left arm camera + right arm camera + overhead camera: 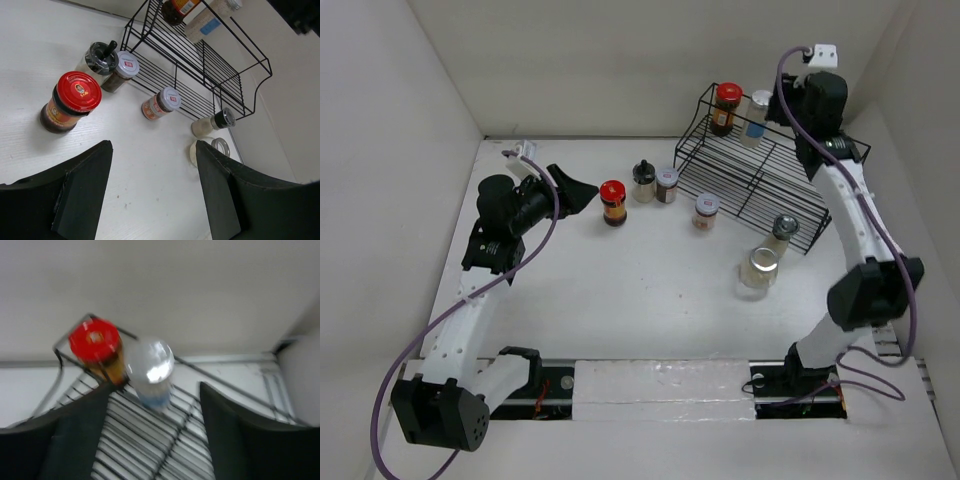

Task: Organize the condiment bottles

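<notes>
Two arms reach out. The left gripper (pixel 572 190) sits well above the table (pixel 620 300), jaws apart and empty, facing a red-capped jar (pixel 613 203). The right gripper (pixel 780 108) is high at the wire rack (pixel 760 190), jaws spread short of a blue-labelled bottle (pixel 757 118). White walls (pixel 620 60) enclose the white table. A red-capped dark jar (pixel 725 107) stands beside that bottle on the upper tier, and six other small jars (pixel 706 211) stand on the table near the rack.
</notes>
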Controlling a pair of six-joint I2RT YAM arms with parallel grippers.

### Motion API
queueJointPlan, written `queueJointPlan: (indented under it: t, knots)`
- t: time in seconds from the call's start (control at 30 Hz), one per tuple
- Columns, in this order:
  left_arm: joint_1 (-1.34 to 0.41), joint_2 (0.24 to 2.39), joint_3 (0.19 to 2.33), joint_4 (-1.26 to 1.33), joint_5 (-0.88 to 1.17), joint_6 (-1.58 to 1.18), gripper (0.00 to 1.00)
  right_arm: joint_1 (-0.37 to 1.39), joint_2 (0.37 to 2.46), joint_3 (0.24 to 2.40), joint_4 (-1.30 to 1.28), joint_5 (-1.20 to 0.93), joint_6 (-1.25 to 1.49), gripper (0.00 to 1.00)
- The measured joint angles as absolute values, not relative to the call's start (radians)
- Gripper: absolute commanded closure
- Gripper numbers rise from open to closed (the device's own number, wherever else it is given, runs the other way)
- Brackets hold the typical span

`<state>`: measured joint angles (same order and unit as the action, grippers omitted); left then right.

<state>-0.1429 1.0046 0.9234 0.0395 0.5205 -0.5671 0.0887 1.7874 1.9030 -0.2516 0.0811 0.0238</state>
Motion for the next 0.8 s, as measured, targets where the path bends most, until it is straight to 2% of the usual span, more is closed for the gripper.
queueJointPlan:
  t: [0.03, 0.1, 0.13, 0.23, 0.27, 0.33, 0.4, 0.6, 0.8]
  knots:
    - [-0.143, 1.005, 0.923, 0.038, 0.519, -0.567, 0.37, 0.100, 1.696, 1.785, -0.230, 0.119, 0.028, 0.68]
    - [-0.143, 1.005, 0.923, 0.037, 0.517, -0.567, 0.37, 0.129, 1.505, 1.528, -0.128, 0.192, 0.046, 0.80]
    - [-0.143, 1.005, 0.923, 0.033, 0.510, -0.565, 0.37, 0.153, 1.399, 1.396, -0.099, 0.239, 0.056, 0.80]
    - [-0.143, 1.006, 0.926, 0.005, 0.481, -0.554, 0.37, 0.251, 1.133, 1.056, 0.007, 0.351, 0.104, 0.50]
    - [-0.143, 1.007, 0.926, -0.006, 0.471, -0.549, 0.37, 0.280, 1.074, 0.978, 0.010, 0.379, 0.114, 0.30]
    - [-0.143, 1.010, 0.926, -0.020, 0.458, -0.542, 0.37, 0.309, 1.003, 0.886, -0.013, 0.433, 0.126, 0.15]
    - [-0.143, 1.016, 0.928, -0.028, 0.449, -0.538, 0.37, 0.303, 0.982, 0.842, -0.069, 0.485, 0.147, 0.05]
    - [-0.143, 1.035, 0.936, -0.037, 0.444, -0.532, 0.37, 0.214, 0.968, 0.733, -0.166, 0.496, 0.176, 0.01]
    - [-0.143, 1.035, 0.937, -0.036, 0.445, -0.533, 0.37, 0.136, 1.113, 0.737, -0.160, 0.412, 0.160, 0.01]
